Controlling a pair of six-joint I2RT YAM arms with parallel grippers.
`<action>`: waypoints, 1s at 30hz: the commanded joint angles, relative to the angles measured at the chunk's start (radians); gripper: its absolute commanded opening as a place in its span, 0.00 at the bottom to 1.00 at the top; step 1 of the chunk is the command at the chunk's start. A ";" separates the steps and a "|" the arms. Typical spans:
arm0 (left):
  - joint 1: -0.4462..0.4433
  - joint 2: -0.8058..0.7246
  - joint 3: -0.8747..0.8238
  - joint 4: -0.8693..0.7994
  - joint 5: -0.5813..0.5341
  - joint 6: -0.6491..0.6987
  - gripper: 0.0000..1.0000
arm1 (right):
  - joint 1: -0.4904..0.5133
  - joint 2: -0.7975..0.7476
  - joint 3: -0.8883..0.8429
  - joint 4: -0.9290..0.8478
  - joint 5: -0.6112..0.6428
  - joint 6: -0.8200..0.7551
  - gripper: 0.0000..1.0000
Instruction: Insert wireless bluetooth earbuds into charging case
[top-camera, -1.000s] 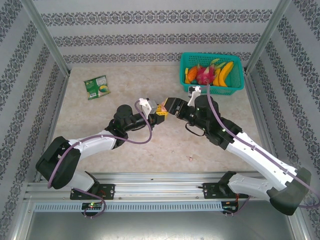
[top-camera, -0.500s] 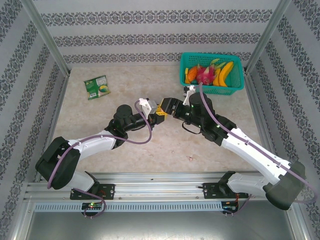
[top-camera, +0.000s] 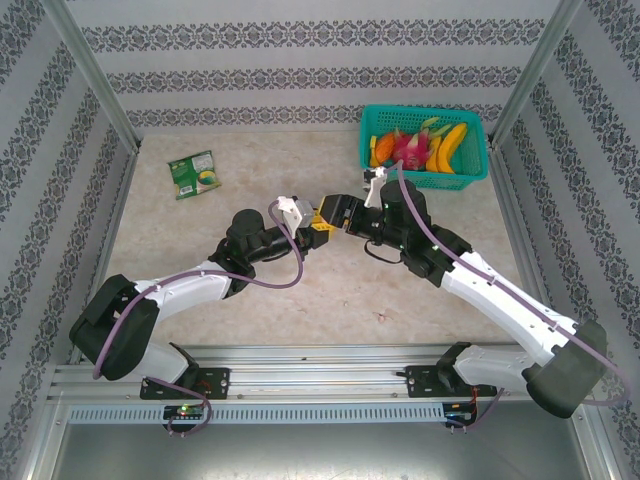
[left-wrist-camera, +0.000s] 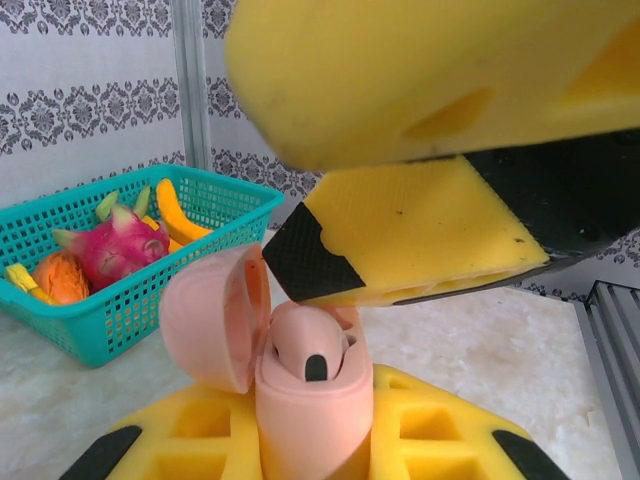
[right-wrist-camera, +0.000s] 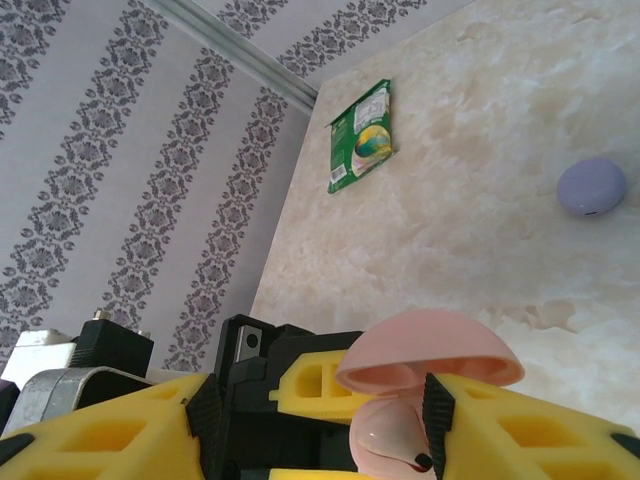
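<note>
Left pincer (left-wrist-camera: 316, 445) clamped on pink case (left-wrist-camera: 305, 385), right pincer (top-camera: 334, 213) parted close by

Left arm (top-camera: 185, 288) and right arm (top-camera: 500, 300) meet tip to tip, left jaws clamped, right jaws parted.

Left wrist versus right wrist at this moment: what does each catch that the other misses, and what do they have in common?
Left wrist, not right wrist: the teal basket holding fruit, among it a pink dragon fruit.

Right wrist, not left wrist: the green packet lying on the table, and a lilac round disc further along the same surface.

Both: the pink charging case, seen close up with its lid swung open, and a pink earbud sitting in it.
</note>
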 joint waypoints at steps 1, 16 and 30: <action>-0.013 -0.028 0.023 -0.003 0.009 0.017 0.00 | -0.028 -0.003 0.020 0.006 -0.056 -0.041 0.58; 0.007 -0.100 -0.075 0.009 -0.169 0.038 0.00 | -0.075 -0.216 -0.163 -0.534 0.297 0.094 0.55; 0.026 -0.133 -0.101 0.001 -0.179 0.023 0.00 | 0.126 -0.122 -0.469 -0.584 0.408 0.312 0.51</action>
